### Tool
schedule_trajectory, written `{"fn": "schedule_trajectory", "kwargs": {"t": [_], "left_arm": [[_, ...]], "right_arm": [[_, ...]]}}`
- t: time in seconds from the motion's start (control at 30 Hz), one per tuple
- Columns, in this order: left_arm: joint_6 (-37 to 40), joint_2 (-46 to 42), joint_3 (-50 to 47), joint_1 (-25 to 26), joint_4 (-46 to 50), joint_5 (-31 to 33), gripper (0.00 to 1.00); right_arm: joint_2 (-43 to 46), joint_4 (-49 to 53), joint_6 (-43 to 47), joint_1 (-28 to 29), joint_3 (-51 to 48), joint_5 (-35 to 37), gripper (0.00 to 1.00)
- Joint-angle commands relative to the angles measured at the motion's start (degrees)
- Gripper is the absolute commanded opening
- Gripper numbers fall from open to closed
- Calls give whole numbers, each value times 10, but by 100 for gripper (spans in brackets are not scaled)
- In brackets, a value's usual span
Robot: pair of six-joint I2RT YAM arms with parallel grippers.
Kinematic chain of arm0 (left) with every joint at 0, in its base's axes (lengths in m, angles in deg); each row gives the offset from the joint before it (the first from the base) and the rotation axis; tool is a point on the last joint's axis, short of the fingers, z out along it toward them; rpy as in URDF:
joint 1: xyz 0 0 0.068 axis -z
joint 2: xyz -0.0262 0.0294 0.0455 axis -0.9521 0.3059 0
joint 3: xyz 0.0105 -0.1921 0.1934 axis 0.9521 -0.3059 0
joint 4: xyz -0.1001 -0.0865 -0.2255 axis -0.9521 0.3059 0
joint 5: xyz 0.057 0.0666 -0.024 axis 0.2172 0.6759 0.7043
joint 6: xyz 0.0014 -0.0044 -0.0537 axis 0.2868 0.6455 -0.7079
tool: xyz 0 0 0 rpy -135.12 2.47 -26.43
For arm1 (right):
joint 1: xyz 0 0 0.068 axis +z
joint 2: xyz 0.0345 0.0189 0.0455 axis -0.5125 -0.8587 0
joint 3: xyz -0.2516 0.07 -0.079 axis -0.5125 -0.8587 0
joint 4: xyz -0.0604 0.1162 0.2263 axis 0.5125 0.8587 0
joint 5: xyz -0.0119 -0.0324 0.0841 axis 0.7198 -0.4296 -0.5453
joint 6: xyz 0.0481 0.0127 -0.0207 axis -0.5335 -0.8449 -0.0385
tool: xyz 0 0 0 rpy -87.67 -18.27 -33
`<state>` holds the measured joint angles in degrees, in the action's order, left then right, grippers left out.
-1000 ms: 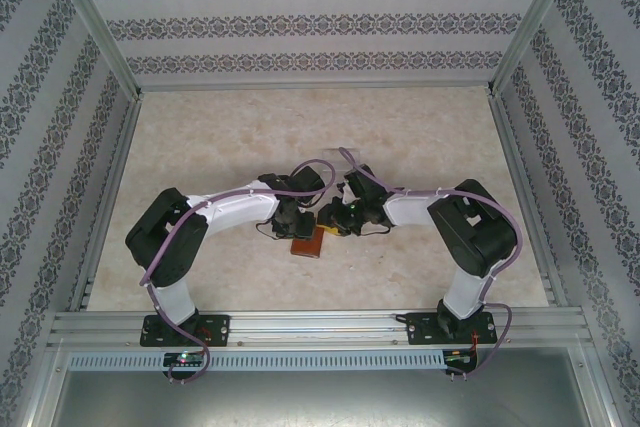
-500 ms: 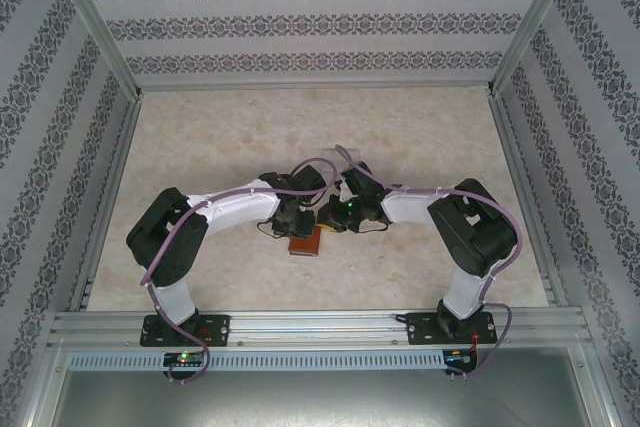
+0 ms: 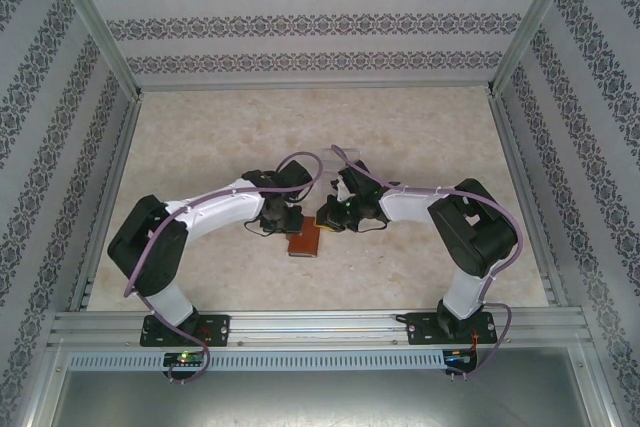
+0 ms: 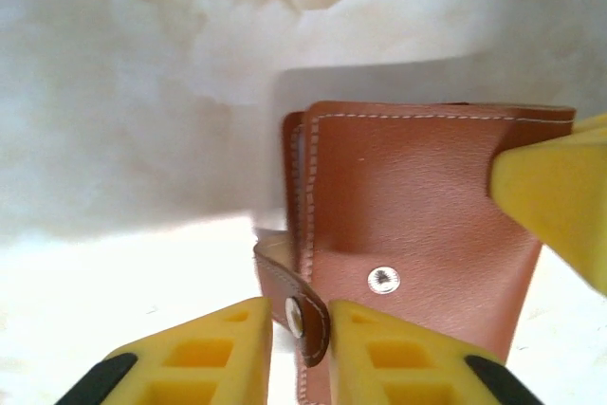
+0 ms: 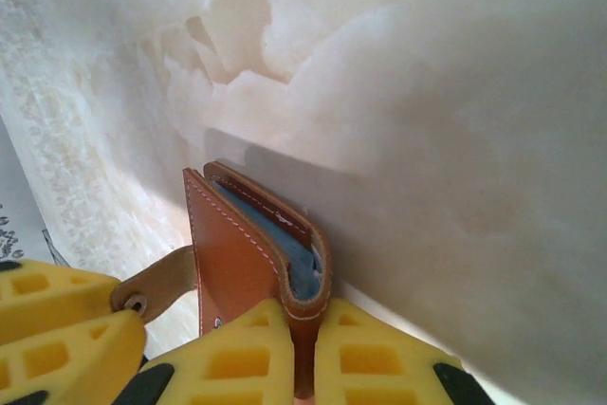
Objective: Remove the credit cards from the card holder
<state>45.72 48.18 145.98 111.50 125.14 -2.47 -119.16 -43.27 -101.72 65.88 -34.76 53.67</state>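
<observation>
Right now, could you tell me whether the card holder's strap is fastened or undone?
Undone: the strap tab sits between the left gripper's fingers, its snap off the stud on the card holder.

Reaching in with both arms, elbows out, wrists converging mid-table (image 3: 200, 147). Straddling strap tab (image 4: 305, 322) with left gripper (image 4: 299, 329), fingers (image 4: 218, 353) slightly apart. Clamping card holder (image 5: 228, 267) edge with right gripper (image 5: 302, 334), nearly closed, just beside the left.
</observation>
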Motion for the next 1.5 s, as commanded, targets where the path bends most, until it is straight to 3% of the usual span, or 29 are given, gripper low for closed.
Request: {"fn": "schedule_trajectory", "kwargs": {"t": [0.0, 0.1, 0.27, 0.5, 0.6, 0.73, 1.0, 1.47], "left_arm": [[-2, -14, -15, -14, -8, -21, 29], [-1, -12, -22, -18, -13, -29, 35], [2, -9, -31, -22, -25, -37, 37], [2, -11, -44, -27, -42, -48, 21], [2, -19, -56, -30, -63, -80, 16], [-14, -29, -75, -32, -99, -127, 11], [-56, -45, -119, -33, -159, -181, 11], [-80, -77, -192, -60, -209, -202, 11]], "right_arm": [[12, 50, 26, 6, 9, 10, 4], [14, 60, 34, 7, 13, 6, 5], [19, 72, 42, 8, 16, 5, 6], [19, 92, 54, 12, 24, 11, 7], [26, 137, 67, 16, 40, 46, 10], [33, 219, 86, 25, 76, 92, 19], [34, 379, 107, 64, 160, 221, 40], [-10, 445, 101, 124, 229, 282, 75]]}}
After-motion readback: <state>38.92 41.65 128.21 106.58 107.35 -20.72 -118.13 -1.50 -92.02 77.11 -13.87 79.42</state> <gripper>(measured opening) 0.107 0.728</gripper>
